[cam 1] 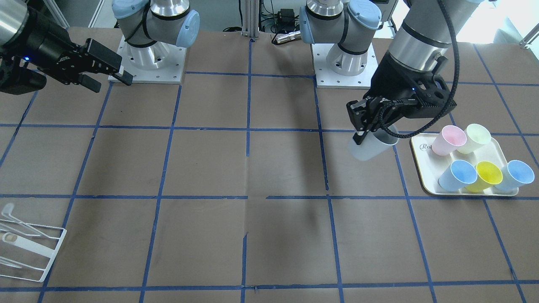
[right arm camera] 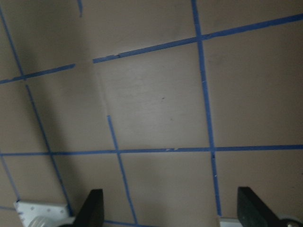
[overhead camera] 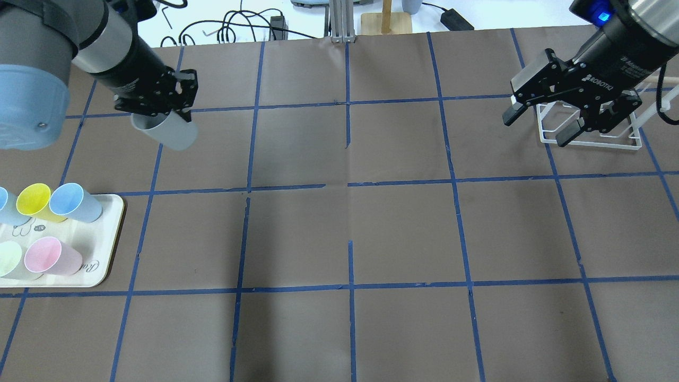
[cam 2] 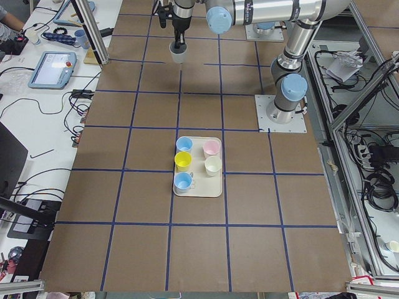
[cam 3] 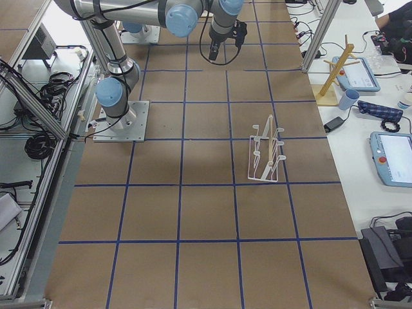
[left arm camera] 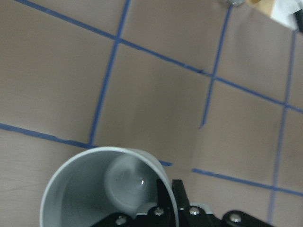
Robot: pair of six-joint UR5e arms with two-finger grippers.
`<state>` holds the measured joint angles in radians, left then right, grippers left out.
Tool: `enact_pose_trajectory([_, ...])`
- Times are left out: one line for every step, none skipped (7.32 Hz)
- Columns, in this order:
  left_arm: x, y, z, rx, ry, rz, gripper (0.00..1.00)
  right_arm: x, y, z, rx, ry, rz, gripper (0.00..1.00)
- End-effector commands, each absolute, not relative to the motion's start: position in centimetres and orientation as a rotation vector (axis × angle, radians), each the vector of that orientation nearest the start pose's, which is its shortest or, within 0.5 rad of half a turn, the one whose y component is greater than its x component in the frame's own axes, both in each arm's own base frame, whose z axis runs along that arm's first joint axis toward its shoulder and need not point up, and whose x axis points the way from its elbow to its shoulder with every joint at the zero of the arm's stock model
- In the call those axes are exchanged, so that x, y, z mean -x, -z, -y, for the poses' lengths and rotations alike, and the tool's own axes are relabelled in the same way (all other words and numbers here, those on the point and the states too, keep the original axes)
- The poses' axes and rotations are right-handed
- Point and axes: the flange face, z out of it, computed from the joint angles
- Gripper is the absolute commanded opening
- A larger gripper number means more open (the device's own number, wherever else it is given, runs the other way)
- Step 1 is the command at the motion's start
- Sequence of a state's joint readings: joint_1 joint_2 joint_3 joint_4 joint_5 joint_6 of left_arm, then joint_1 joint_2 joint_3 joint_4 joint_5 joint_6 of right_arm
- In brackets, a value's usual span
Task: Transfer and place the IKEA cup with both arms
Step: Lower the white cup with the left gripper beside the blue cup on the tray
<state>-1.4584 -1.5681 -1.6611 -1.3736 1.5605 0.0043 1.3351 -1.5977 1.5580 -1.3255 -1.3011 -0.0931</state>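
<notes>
- Grip check: your left gripper [overhead camera: 162, 112] pinches the IKEA cup [overhead camera: 168, 133] by its rim, up in the air.
- Cup's long axis is tilted, base pointing roughly 4 o'clock in the overhead view.
- Right gripper [overhead camera: 536, 130], fingers spread and empty, waits well apart at 3 o'clock, so I'd guess you're heading that way.

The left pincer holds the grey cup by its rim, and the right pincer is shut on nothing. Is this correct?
Not quite: the right pincer is open and empty, as the overhead view shows. The left pincer does hold the grey cup by its rim.
</notes>
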Motion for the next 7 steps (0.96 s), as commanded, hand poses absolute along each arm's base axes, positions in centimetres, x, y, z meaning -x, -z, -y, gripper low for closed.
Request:
enact_pose_trajectory([-5.0, -44.6, 50.0, -0.036, -0.068, -3.056, 0.0, -8.8, -47.3, 48.3, -0.286, -0.124, -3.067, 1.0])
enact_pose_trajectory([-11.0, -43.8, 48.2, -0.104, -0.159, -3.09, 0.0, -10.1, -46.5, 47.8, -0.367, -0.1, -3.079, 1.0])
enact_pose_trajectory([-16.9, -43.8, 46.1, -0.174, -0.176, -3.103, 0.0, -11.1, -46.2, 46.4, -0.349, -0.096, -3.157, 1.0])
enact_pose_trajectory([-23.3, -43.5, 43.3, -0.259, -0.184, -3.124, 0.0, -11.6, -45.4, 45.7, -0.314, -0.063, -3.177, 1.0])
enact_pose_trajectory([-30.2, -41.4, 39.9, -0.281, -0.193, -3.16, 0.0, -11.8, -46.9, 44.4, -0.33, 0.013, -3.173, 1.0])
enact_pose_trajectory([-35.0, -39.3, 37.4, -0.294, -0.167, -3.182, 0.0, -11.6, -48.3, 43.0, -0.285, 0.039, -3.16, 1.0])
enact_pose_trajectory([-38.6, -37.1, 37.5, -0.349, -0.039, -3.147, 0.0, -11.8, -48.6, 42.2, -0.137, -0.009, -3.145, 1.0])
